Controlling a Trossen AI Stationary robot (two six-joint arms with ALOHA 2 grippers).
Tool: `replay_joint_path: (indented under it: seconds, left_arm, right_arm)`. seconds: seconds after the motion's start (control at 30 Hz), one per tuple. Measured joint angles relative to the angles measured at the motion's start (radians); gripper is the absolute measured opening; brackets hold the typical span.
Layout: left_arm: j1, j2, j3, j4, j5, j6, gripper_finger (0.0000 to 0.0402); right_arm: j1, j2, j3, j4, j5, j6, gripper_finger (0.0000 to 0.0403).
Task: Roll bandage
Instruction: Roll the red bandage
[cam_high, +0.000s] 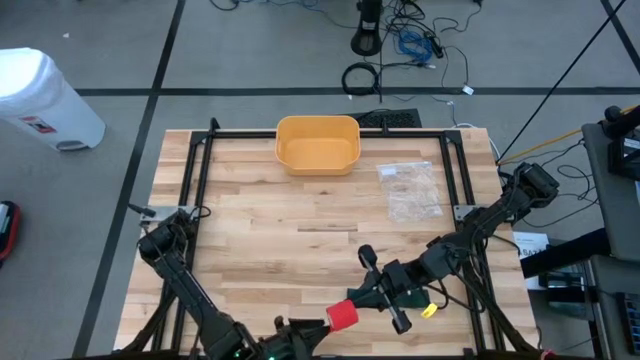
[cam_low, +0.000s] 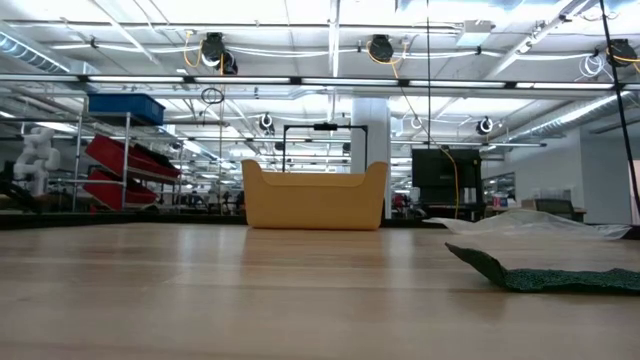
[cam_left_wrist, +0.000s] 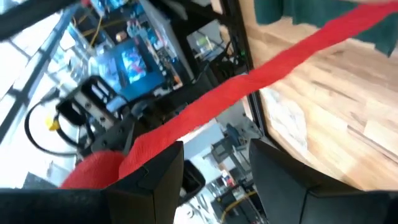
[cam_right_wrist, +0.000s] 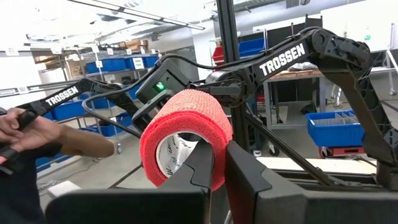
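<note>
Red bandage roll (cam_right_wrist: 186, 140) held aloft at the table's near edge.
Right gripper (cam_right_wrist: 217, 165) clamped on the roll; left gripper (cam_left_wrist: 214, 168) jaws apart around the loose strip (cam_left_wrist: 261, 71).

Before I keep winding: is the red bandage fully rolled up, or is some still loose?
Partly rolled. The right claw grips the bandage roll, but a loose red strip runs past the left claw.

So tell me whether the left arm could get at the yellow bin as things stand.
Probably not right away: the left gripper sits at the table's near edge around the red bandage roll that the right gripper clamps, while the yellow bin stands at the far edge.
</note>
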Motion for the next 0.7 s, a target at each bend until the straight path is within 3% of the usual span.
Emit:
replay_joint_path:
  seconds: [0.7]
  left_arm:
    - [-0.031,0.000,0.000,-0.001,-0.045,-0.016,0.0189]
  right_arm:
    - [0.000,0.000,0.000,0.000,0.000,0.026,0.0018]
